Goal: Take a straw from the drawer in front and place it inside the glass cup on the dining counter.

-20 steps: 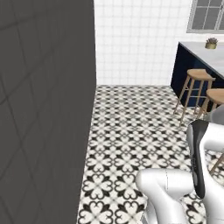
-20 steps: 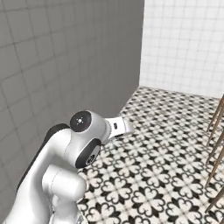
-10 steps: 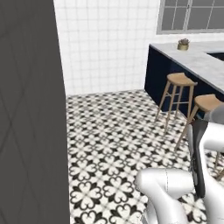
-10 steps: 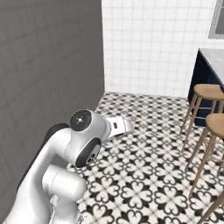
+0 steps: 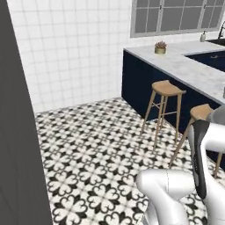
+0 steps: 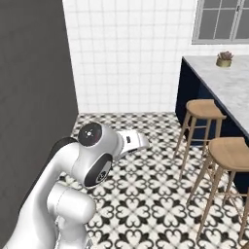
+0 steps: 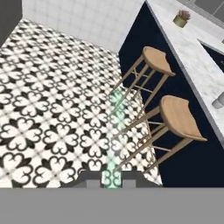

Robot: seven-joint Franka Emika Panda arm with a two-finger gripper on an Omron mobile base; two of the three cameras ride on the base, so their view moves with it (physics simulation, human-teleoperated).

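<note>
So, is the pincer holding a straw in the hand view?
Yes, the pincer is shut on a pale green straw that sticks out over the patterned floor.

Dining desk [image 5: 184, 66]: white-grey marbled stone top, smooth, low sheen, over a matt navy-blue painted base. Stools [image 7: 179, 116]: light wood, saddle-shaped seats with a smooth satin finish, slender wooden legs. Floor [image 5: 92, 154]: black-and-white patterned tile, smooth, faintly glossy. Back wall [image 6: 131, 53]: small square white ceramic tiles with grey grout. Side panel [image 6: 29, 97]: dark grey, matt. Straw [image 7: 114, 135]: pale green, translucent, plastic-looking. Glass cup [image 7: 218, 103]: clear, pale grey. Arm [image 6: 92, 160]: glossy white shell with dark joints.
</note>
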